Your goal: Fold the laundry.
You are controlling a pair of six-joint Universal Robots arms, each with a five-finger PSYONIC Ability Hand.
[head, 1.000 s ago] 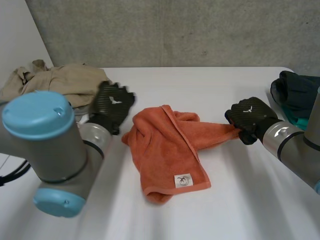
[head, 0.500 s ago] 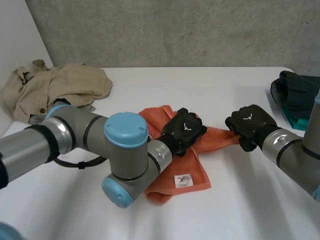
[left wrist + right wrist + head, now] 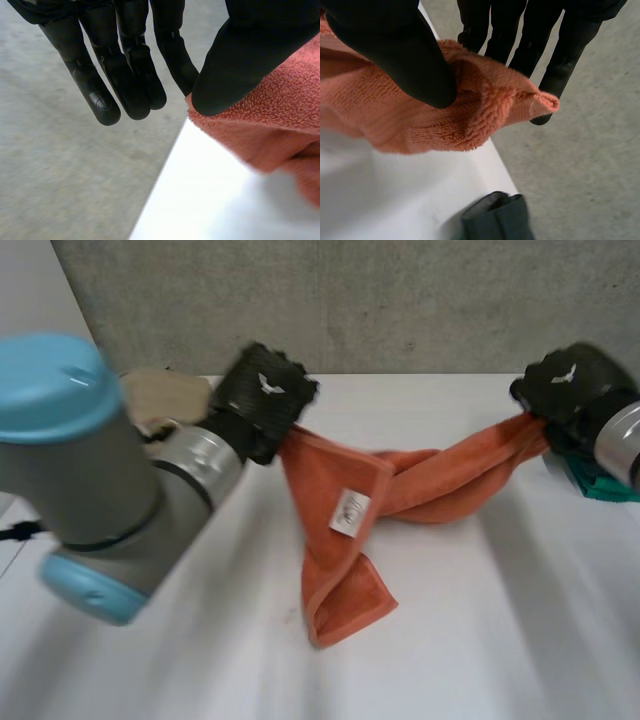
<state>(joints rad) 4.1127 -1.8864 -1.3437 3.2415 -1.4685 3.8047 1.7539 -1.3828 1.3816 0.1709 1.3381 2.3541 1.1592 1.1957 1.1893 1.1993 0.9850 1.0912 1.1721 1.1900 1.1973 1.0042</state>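
Pinching one corner of the orange towel (image 3: 330, 580) between thumb and straight fingers, my left hand (image 3: 262, 400) holds it lifted near the back of the counter (image 3: 480, 640). In its wrist view the thumb (image 3: 245, 60) sits right at the cloth's edge, which I read as a shallow bite. My right hand (image 3: 572, 390) clamps the opposite end, with its thumb over a bunched fold and the fingers (image 3: 540, 45) behind it. Between the two hands the towel hangs as a twisted rope. Its lower part trails onto the counter, the white label (image 3: 348, 512) facing me.

I judge the step in hand to be opening the towel flat before any fold. To do it well, I would turn one wrist to undo the twist, then draw the hands apart gently, since a hard tug could slip the left pinch. I would set the trailing edge down first, clear of the beige garment (image 3: 165, 395) beside the left arm and the dark garment (image 3: 500, 217) below the right hand.
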